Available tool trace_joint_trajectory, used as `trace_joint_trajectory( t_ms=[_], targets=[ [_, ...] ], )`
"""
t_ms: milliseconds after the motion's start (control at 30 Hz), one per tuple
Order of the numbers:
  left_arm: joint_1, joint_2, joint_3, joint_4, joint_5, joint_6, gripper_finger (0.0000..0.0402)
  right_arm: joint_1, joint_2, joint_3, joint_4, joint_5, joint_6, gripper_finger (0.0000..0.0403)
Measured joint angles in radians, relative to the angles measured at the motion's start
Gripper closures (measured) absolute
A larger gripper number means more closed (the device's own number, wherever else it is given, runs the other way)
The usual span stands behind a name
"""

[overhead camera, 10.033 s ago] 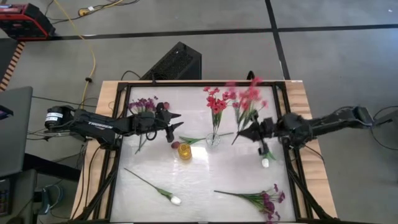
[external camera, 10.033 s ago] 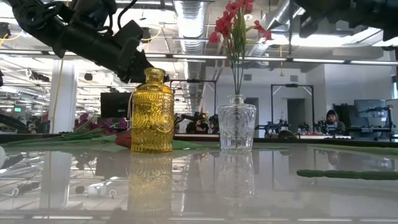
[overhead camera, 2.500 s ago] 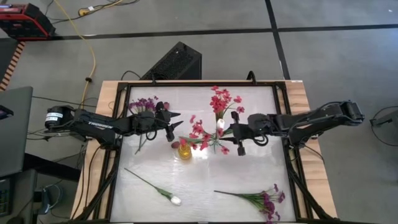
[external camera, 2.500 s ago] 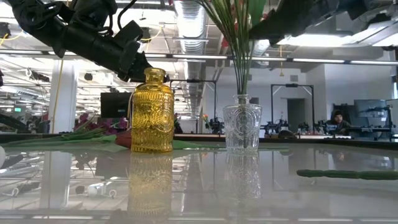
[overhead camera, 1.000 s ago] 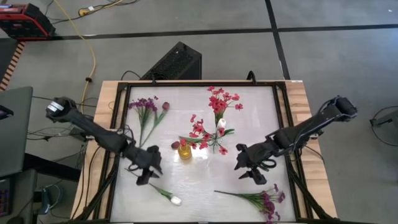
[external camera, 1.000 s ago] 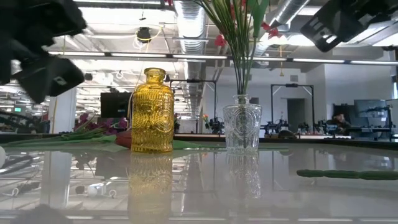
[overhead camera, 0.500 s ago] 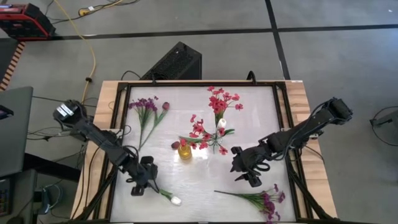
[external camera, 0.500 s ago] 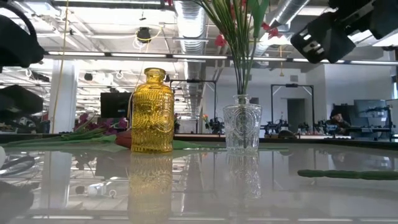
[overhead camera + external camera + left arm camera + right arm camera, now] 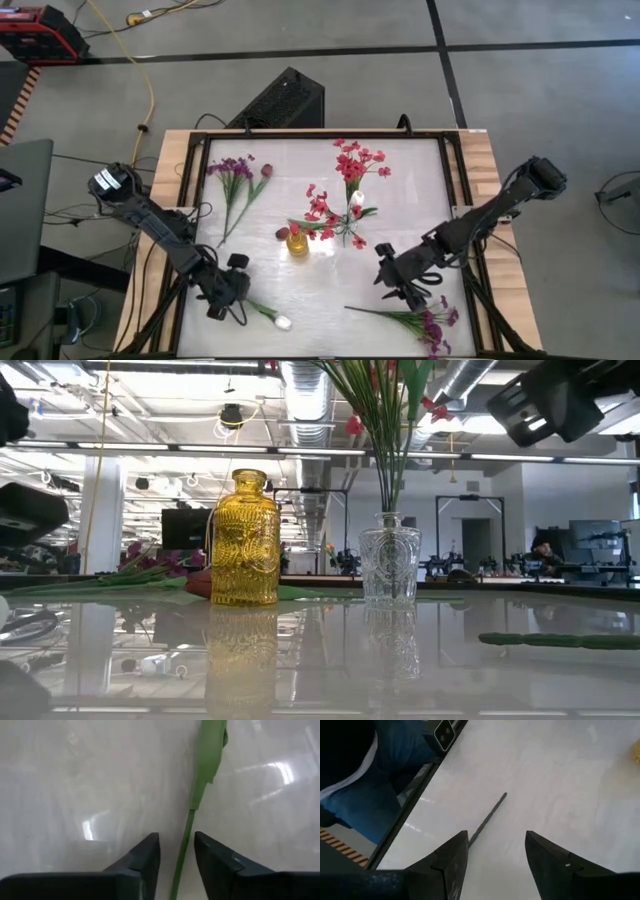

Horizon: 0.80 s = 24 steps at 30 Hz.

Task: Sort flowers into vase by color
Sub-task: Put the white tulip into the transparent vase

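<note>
A white-bud flower (image 9: pixel 270 316) lies flat near the table's near left; in the left wrist view its green stem (image 9: pixel 186 832) runs between the fingers of my open left gripper (image 9: pixel 176 851), with a gap on both sides. My left gripper (image 9: pixel 232 297) hangs low over that stem. My right gripper (image 9: pixel 402 288) stands open above the bare stem end (image 9: pixel 489 818) of a purple spray (image 9: pixel 425 323) lying near right. A clear vase (image 9: pixel 388 572) holds red flowers (image 9: pixel 345 170). Beside it stands a yellow vase (image 9: pixel 244 540). Another purple spray (image 9: pixel 232 172) lies far left.
A dark metal frame (image 9: pixel 190 230) rims the white tabletop. A small dark-red bud (image 9: pixel 281 233) lies by the yellow vase. In the right wrist view a person in blue trousers (image 9: pixel 395 765) stands past the table's edge. Bare tabletop lies between the two near flowers.
My left gripper has moved toward the table's near edge and down, onto the white flower's stem. My right gripper has moved toward the near edge, toward the purple spray's stem end. The clear vase now holds more red flowers.
</note>
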Motion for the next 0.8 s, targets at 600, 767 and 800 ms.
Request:
trace_joint_trajectory(
  t_ms=[600, 767, 800],
  targets=[
    [-0.005, -0.108, -0.005, 0.334, -0.563, 0.281, 0.0401, 0.02, 0.0, -0.056, 0.214, 0.041, -0.154, 0.0187],
    [0.031, -0.12, -0.004, 0.641, -0.536, 0.559, 0.0401, -0.016, 0.0, -0.134, 0.478, 0.04, -0.228, 0.0201],
    [0.04, -0.119, -0.004, 0.689, -0.503, 0.6, 0.0401, -0.024, 0.0, -0.146, 0.52, 0.04, -0.241, 0.0203]
  ],
)
